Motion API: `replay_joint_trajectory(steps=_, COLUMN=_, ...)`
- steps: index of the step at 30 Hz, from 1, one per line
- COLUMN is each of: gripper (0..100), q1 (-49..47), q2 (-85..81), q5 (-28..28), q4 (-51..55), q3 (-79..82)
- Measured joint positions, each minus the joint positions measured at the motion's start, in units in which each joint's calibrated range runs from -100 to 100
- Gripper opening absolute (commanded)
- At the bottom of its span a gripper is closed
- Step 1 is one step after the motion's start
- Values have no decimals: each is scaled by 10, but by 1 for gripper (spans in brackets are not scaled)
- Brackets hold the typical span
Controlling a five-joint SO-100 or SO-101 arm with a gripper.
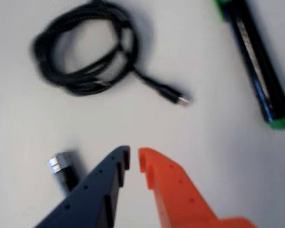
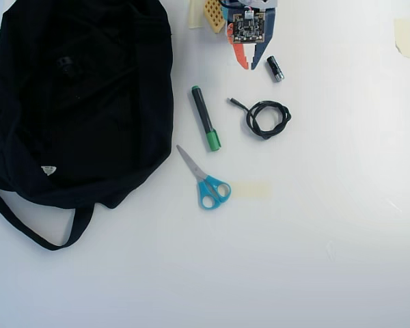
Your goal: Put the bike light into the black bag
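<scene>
The black bag fills the left of the overhead view, with a white tag and a long strap. A small black ring-like gadget, the bike light, lies on the bag's dark fabric near its top; I cannot tell how deep inside it sits. My gripper is at the top centre of that view, well to the right of the bag. In the wrist view my gripper has its blue and orange fingers nearly touching, with nothing between them. The bike light and the bag are out of the wrist view.
A coiled black cable lies just below the gripper. A small black-and-silver cylinder sits beside the blue finger. A black-and-green marker and blue-handled scissors lie between gripper and bag. Pale tape marks the white table.
</scene>
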Motion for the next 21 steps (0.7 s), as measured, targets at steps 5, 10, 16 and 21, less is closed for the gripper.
replay_joint_trajectory(steps=5, gripper=2, q1=12, q2=-95, q5=0, q4=-16, q3=112)
replay_joint_trajectory(steps=10, gripper=2, q1=46, q2=-197, q5=53, q4=-18, q3=209)
replay_joint_trajectory(steps=16, gripper=2, q1=51, q2=-255, q5=76, q4=-15, q3=286)
replay_joint_trajectory(steps=21, gripper=2, q1=55, q2=-257, q5=77, q4=1, q3=289)
